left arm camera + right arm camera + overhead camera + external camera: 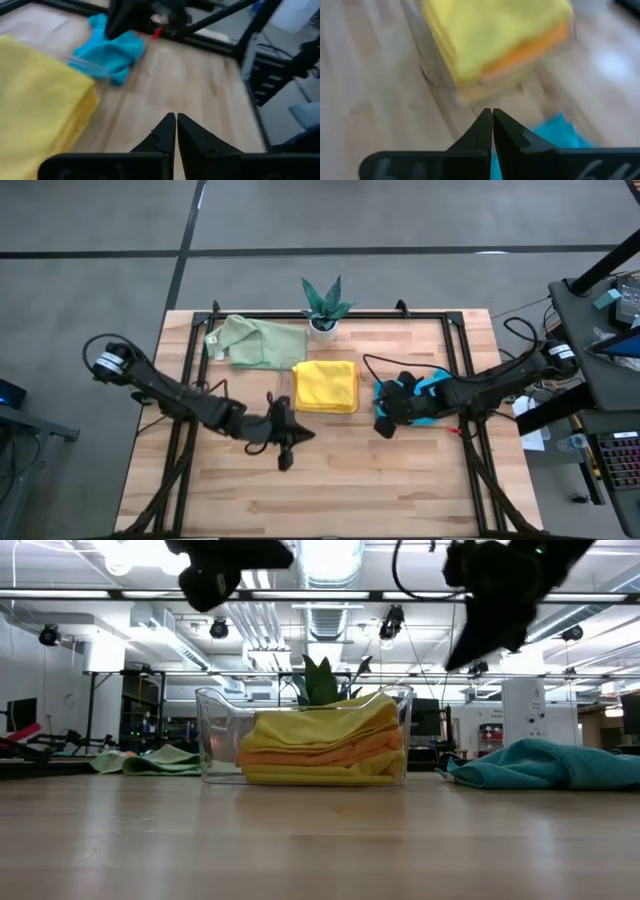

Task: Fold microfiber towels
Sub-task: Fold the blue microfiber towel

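I find the table (330, 480) carrying a clear tray (215, 740) at its middle, with three folded towels stacked inside: yellow (325, 385) on top, orange (320, 753) between, a second yellow (320, 776) at the bottom. The green towel (255, 342) lies loosely bunched near the far left corner, beside the plant (325, 305). The teal towel (425, 402) lies crumpled just right of the tray, unfolded. I hold the left tool (287, 438) above bare wood in front of the tray, its fingers together and empty. The right tool (385, 418) hangs over the teal towel's tray-side edge, fingers likewise pressed together, gripping nothing that I can see. I judge the teal towel the next piece. It is light, limp and grippy rather than slick; it will sag and drag, not slide. I would pinch it at a corner or along a free hem, one tool per corner, to spread it flat before folding.
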### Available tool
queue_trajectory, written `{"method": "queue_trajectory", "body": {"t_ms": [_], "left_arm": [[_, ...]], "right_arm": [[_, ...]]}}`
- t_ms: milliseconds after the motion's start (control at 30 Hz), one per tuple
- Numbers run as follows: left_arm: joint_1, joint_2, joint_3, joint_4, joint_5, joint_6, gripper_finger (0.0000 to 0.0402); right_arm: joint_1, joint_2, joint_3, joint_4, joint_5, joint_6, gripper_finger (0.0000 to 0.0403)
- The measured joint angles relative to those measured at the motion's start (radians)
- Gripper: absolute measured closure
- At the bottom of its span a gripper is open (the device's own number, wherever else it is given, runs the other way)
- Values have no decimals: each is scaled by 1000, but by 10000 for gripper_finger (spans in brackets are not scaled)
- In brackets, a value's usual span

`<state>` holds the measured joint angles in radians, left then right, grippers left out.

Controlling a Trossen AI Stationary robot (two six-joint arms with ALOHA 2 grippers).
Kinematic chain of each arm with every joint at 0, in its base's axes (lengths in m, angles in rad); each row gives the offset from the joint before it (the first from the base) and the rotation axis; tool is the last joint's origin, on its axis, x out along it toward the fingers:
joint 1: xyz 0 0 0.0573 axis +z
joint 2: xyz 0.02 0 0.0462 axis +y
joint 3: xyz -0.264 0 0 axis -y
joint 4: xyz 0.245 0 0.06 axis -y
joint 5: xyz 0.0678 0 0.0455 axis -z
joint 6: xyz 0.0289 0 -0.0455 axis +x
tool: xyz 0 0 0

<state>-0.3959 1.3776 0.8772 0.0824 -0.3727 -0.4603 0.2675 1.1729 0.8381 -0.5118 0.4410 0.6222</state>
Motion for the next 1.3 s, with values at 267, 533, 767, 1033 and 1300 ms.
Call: {"method": "queue_trajectory", "body": {"t_ms": [267, 533, 767, 1033, 1300], "left_arm": [[-116, 57, -1, 103, -84, 2, 398], [-154, 150, 2, 332, -160, 35, 398], [-154, 180, 17, 533, -161, 80, 398], [-160, 180, 16, 582, -161, 136, 398], [-158, 176, 16, 590, -160, 242, 398]], "right_arm": [[103, 14, -11, -227, -108, 250, 394], [141, 77, -44, -237, -96, 327, 372], [116, 196, -63, -75, -29, 249, 274], [116, 346, -64, 0, 84, 241, 191], [118, 428, -59, 41, 86, 217, 273]]}}
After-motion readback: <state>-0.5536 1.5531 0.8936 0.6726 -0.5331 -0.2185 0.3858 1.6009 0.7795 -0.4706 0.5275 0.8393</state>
